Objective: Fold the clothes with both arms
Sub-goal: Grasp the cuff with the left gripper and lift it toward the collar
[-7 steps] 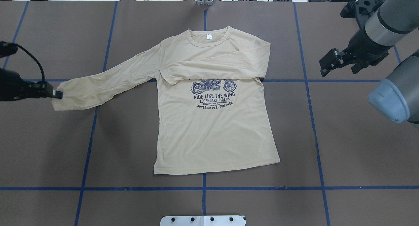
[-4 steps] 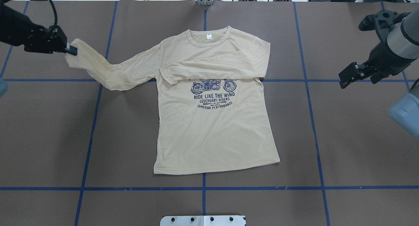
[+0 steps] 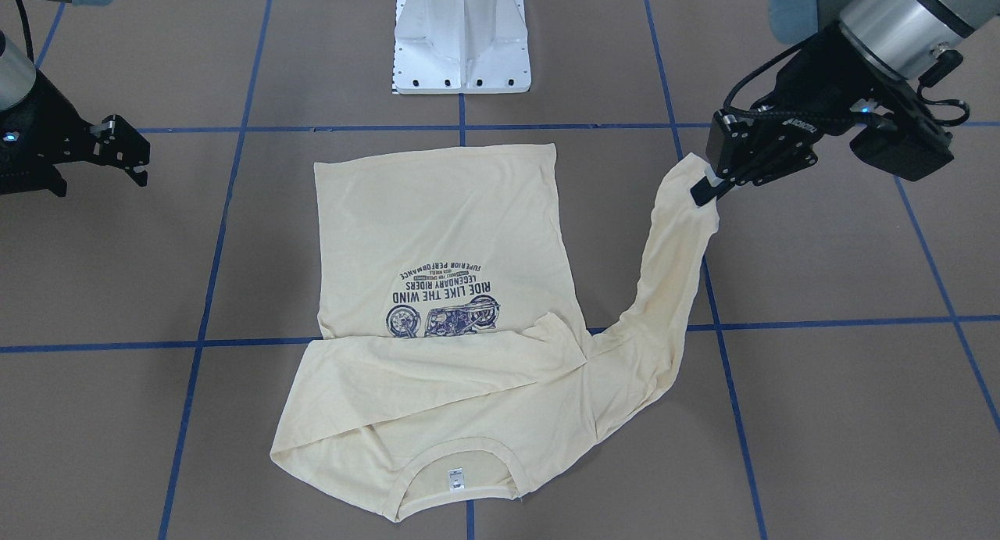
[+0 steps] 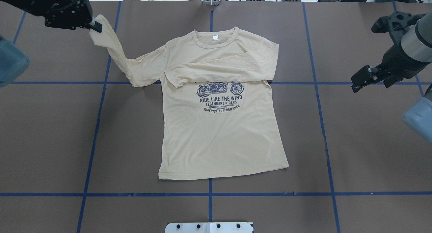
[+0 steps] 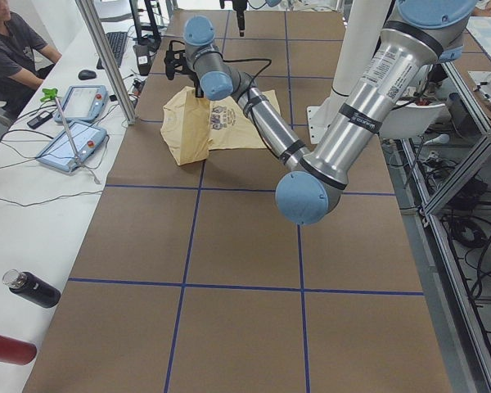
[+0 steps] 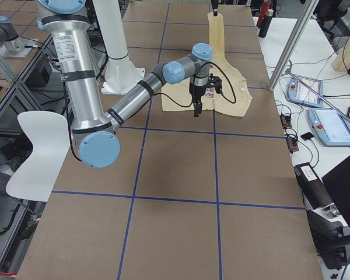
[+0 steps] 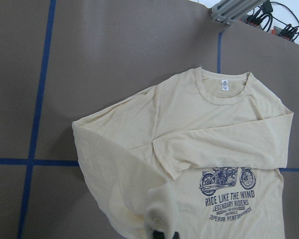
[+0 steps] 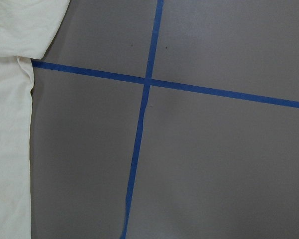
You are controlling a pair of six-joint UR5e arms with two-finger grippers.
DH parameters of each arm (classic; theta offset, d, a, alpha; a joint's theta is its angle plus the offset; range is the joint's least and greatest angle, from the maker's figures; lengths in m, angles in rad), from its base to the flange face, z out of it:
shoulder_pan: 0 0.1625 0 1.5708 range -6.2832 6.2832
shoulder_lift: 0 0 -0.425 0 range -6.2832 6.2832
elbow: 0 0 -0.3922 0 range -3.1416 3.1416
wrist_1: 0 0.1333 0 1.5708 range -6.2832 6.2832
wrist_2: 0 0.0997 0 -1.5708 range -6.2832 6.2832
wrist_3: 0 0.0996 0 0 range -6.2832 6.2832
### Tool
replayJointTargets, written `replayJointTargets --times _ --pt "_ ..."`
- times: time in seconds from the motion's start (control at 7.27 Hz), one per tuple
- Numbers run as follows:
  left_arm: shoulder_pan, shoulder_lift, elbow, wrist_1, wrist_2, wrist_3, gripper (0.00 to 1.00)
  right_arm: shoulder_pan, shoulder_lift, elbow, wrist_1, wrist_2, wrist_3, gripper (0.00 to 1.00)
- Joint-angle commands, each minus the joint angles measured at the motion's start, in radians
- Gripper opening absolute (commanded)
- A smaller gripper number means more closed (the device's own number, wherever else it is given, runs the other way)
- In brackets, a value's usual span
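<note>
— Left sleeve [image 4: 141,71] has swung farther away since last check; T-shirt [image 4: 219,135] body lies flat mid-table.
— Noted; right gripper [image 4: 358,82] hovers well apart, parted, empty; left gripper [image 4: 97,26] clamps the sleeve's raised end, farthest.

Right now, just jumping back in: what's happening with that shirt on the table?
The left hand pinches the cuff of one long sleeve of the cream T-shirt and holds it lifted near the far edge of the table. The other sleeve is already folded across the chest, just above the motorcycle print. The shirt's body lies flat, print up. The right hand hovers off to the side, open and empty, clear of the fabric.
</note>
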Motion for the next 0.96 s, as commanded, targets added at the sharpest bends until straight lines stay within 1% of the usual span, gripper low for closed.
replayJointTargets --times 0.0,0.14,0.28,0.69,0.83 --pt "0.071 -0.08 -0.043 0.004 0.026 -0.15 0.0 -0.001 0.001 -0.002 0.0 0.006 0.004 1.0" --pt "0.173 -0.098 -0.029 0.003 0.146 -0.181 0.0 -0.001 0.001 -0.002 0.0 0.008 0.004 1.0" --pt "0.22 -0.121 0.027 -0.005 0.22 -0.184 0.0 -0.001 0.003 -0.005 0.0 0.009 0.004 1.0" --pt "0.241 -0.353 0.306 -0.023 0.239 -0.24 0.0 -0.003 0.009 -0.011 0.0 0.014 0.007 1.0" --pt "0.257 -0.367 0.362 -0.09 0.28 -0.278 0.0 -0.003 0.011 -0.016 0.002 0.014 0.007 1.0"
